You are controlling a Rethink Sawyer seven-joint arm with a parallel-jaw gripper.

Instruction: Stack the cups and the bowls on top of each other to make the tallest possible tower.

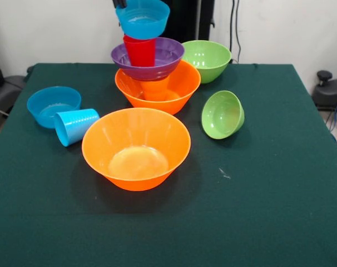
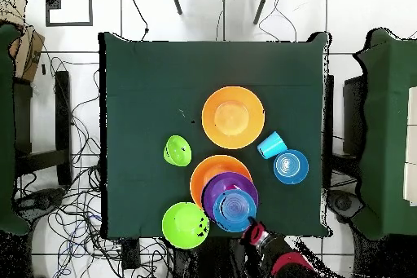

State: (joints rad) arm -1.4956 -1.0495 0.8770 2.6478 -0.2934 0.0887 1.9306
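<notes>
From the front, the tower (image 1: pixel 152 67) rises at the far middle of the surface (image 1: pixel 268 200): a large orange bowl (image 1: pixel 182 89) at the bottom, an orange cup (image 1: pixel 155 89) standing inside it, a purple bowl (image 1: pixel 168 55) perched on that cup, a red cup (image 1: pixel 139 51) in the purple bowl, and a small blue bowl (image 1: pixel 143 19) on top, tilted and sitting off-centre toward the side where the fingers (image 1: pixel 119 3) show as a dark tip at its rim. Whether the fingers are clenched on that rim or released from it cannot be told here; only a sliver of them appears. The whole stack leans slightly, each layer offset from the one below, so a sideways drag as the fingers come away could tip the blue bowl off the red cup, and a push could carry the purple bowl off the narrow orange cup. Away from the fingers lie a second orange bowl (image 1: pixel 136 148), a blue cup (image 1: pixel 75 125) on its side touching another blue bowl (image 1: pixel 53 104), a small green bowl (image 1: pixel 222 114) tipped on its edge, and a large green bowl (image 1: pixel 206 59) just beside the tower. From overhead, the top bowl (image 2: pixel 234 210) sits shifted off the purple bowl (image 2: pixel 217 193) toward the arm (image 2: pixel 273 258), confirming the offset; the large green bowl (image 2: pixel 185 225) stands close enough that a falling piece would likely strike it.
</notes>
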